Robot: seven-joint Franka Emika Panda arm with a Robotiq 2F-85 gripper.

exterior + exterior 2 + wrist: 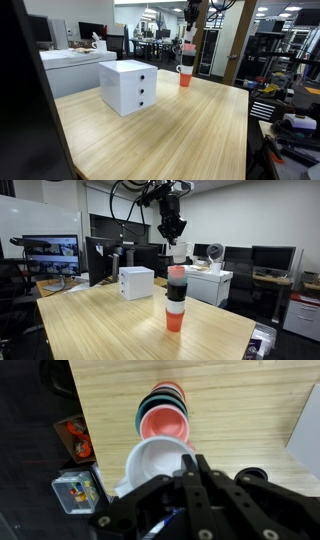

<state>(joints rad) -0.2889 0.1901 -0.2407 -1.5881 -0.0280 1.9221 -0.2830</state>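
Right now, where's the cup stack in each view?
Exterior view: cup stack at the far edge of the table, right of the white box.
Exterior view: cup stack centre foreground, white box behind it to the left.
Wrist view: cup stack seen from above, upper centre, beyond the white cup held in the gripper.
Shared landmark: the white box, probably the white slab at the wrist view's right edge.

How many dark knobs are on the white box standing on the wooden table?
3. All sit on one face of the white box, in a vertical row: top knob, middle knob, bottom knob. Faces turned away from the cameras may hide more.
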